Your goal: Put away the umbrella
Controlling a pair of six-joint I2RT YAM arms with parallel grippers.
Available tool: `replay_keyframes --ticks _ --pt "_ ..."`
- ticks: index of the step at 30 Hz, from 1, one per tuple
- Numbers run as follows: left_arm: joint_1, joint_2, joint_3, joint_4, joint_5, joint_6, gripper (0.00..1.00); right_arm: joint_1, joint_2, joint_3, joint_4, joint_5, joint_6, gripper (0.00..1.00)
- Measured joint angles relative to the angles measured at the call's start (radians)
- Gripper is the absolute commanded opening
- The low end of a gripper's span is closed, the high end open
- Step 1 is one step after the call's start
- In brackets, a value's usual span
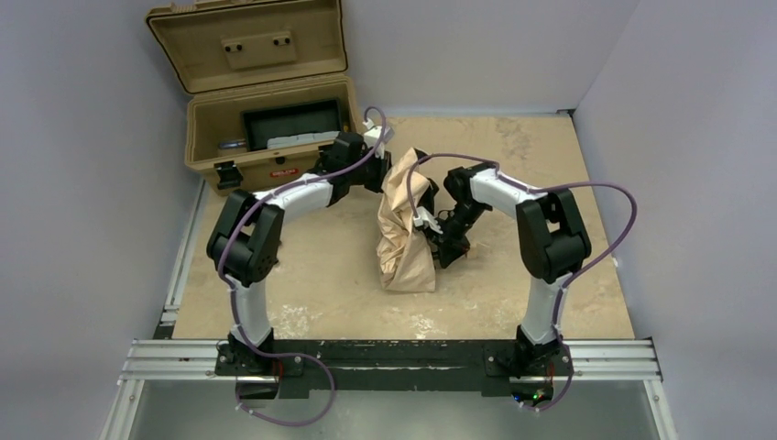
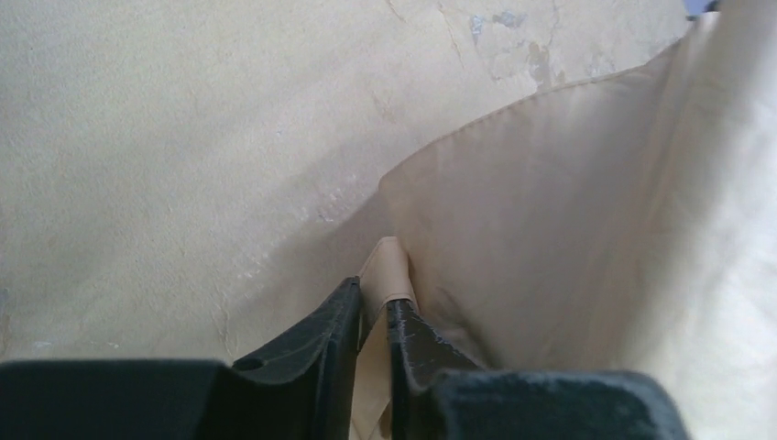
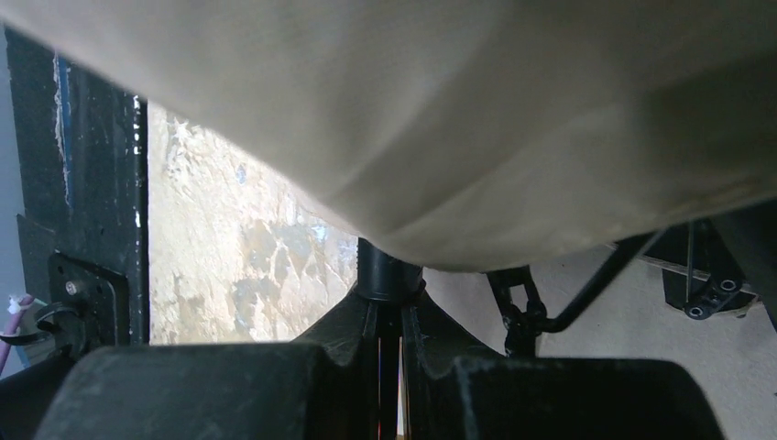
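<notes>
Just right of the open tan hard plastic case [image 1: 275, 170], pinched a fold of the beige fabric folding umbrella [image 1: 406, 234] in the closed left hand [image 2: 376, 307] and clamped its dark shaft [image 3: 389, 273] in the shut right hand [image 3: 390, 313], seemingly to steady the half-collapsed bundle mid-bench [image 1: 311, 275] for gathering.

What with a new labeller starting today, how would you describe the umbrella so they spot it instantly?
On the sandy table, just right of the open tan hard case, sits a crumpled bundle: the umbrella. It alone is soft beige cloth; the case is rigid.
</notes>
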Motion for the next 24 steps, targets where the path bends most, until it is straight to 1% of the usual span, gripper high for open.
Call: replay_keyframes --ticks 2,7,12,16,24 --pt "0.0 0.012 0.021 -0.023 -0.003 0.0 0.34 0.0 0.018 0.008 0.0 0.0 0.006 0.0" --pt "0.002 0.05 0.156 -0.124 -0.021 0.003 0.45 -0.004 0.031 0.019 0.0 0.0 0.025 0.0" --pt "0.009 0.051 0.312 -0.214 -0.043 0.008 0.53 -0.006 0.031 0.021 0.002 0.006 0.034 0.0" --pt "0.029 0.05 0.418 -0.254 -0.056 0.008 0.59 -0.006 0.031 0.021 0.002 0.008 0.042 0.0" --pt "0.063 -0.009 0.451 -0.335 -0.089 0.009 0.64 -0.012 0.042 0.021 0.003 0.004 0.055 0.0"
